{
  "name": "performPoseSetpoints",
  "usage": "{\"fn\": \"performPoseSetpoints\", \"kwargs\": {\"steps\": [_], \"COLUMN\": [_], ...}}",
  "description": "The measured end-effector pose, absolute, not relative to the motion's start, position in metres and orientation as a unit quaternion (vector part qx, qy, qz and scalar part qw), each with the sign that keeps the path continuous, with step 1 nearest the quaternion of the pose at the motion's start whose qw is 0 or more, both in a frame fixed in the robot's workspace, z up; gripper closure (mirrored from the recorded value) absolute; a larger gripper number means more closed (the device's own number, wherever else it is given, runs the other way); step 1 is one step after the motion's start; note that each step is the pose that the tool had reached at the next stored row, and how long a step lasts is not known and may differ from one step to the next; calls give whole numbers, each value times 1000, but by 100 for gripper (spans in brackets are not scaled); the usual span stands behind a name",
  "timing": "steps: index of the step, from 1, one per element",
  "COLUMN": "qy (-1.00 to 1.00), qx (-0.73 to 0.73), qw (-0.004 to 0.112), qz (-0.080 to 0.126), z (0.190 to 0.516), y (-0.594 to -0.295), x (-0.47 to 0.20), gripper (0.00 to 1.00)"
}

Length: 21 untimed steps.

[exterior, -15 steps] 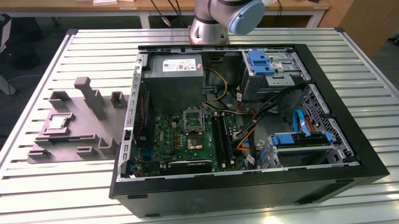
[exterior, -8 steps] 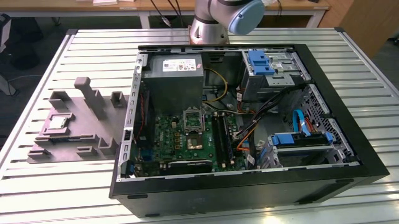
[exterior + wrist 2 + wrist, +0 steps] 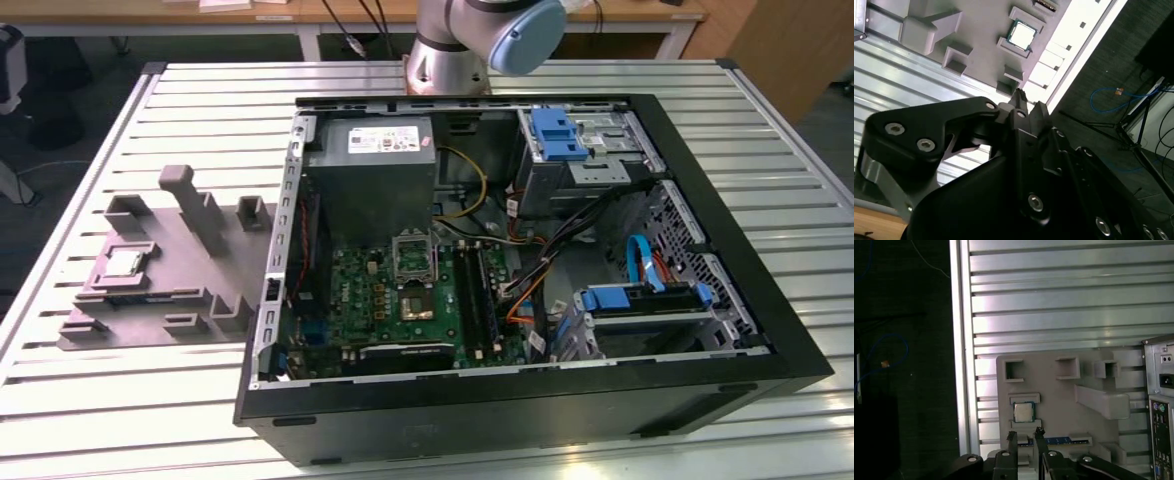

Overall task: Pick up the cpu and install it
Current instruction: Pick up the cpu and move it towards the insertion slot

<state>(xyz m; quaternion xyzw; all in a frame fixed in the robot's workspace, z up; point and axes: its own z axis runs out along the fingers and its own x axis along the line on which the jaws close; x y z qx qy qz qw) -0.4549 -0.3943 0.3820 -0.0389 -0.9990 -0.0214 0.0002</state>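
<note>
Jaws of the gripper point(image 3: 1025, 434) stand slightly apart and empty, the cpu point(image 3: 1023, 412) lying flat in a grey fixture tray point(image 3: 1054, 395) at the exterior view's left of the computer case point(image 3: 534, 405), just ahead of their gap.

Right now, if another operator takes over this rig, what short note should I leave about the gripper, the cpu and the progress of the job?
Gripper: open, holding nothing, aimed at the grey parts tray and clear of the cpu.
Cpu: lies flat in its pocket on the tray, beside the open computer case.
Done: nothing visible so far.
Left: cpu not picked up, and not yet in the socket on the motherboard.
</note>
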Motion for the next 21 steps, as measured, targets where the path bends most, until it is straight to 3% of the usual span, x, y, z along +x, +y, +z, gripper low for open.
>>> {"fn": "performPoseSetpoints", "kwargs": {"steps": [2, 3, 6, 8, 10, 11, 21], "qy": [-999, -999, -999, -999, -999, -999, -1000], "qx": [-39, -39, -39, -39, -38, -36, -15], "qw": [0, 0, 0, 0, 0, 0, 1], "qz": [-21, -21, -21, -21, -21, -21, -22], "z": [382, 382, 382, 382, 382, 381, 372], "y": [-394, -394, -394, -394, -394, -394, -394], "x": [-455, -455, -455, -455, -455, -455, -455], "gripper": [71, 59, 53, 42, 42, 35, 35]}}
